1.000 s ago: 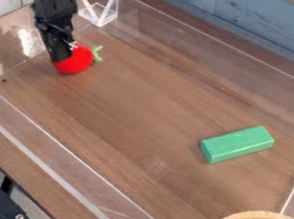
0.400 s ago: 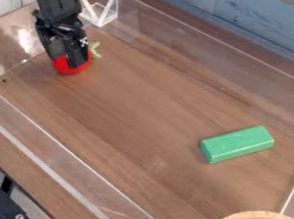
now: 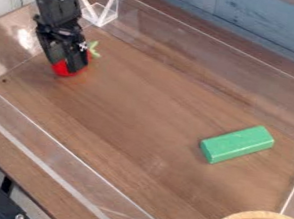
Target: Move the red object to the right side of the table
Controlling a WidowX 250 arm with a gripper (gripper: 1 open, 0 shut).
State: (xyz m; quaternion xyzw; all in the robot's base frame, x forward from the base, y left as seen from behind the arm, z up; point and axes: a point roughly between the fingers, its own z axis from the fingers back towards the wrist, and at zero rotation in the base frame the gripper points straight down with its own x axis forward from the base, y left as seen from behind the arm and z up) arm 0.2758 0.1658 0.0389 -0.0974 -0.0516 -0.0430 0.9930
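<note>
where the gripper [image 3: 64, 59] hovers, the red object [image 3: 62, 68] sits partly hidden

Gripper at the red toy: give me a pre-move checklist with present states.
- Gripper positioned at the red toy: ok, it is right over it.
- Jaws open ahead of a grasp: ok.
- Toy held firmly: not ok, no closed grip on it.
- Fingertips seated low on both sides of the toy: cannot tell, the gripper hides much of it.
- Toy at its goal on the table's right side: not ok.
- Green block away from the gripper: ok, well apart.
</note>
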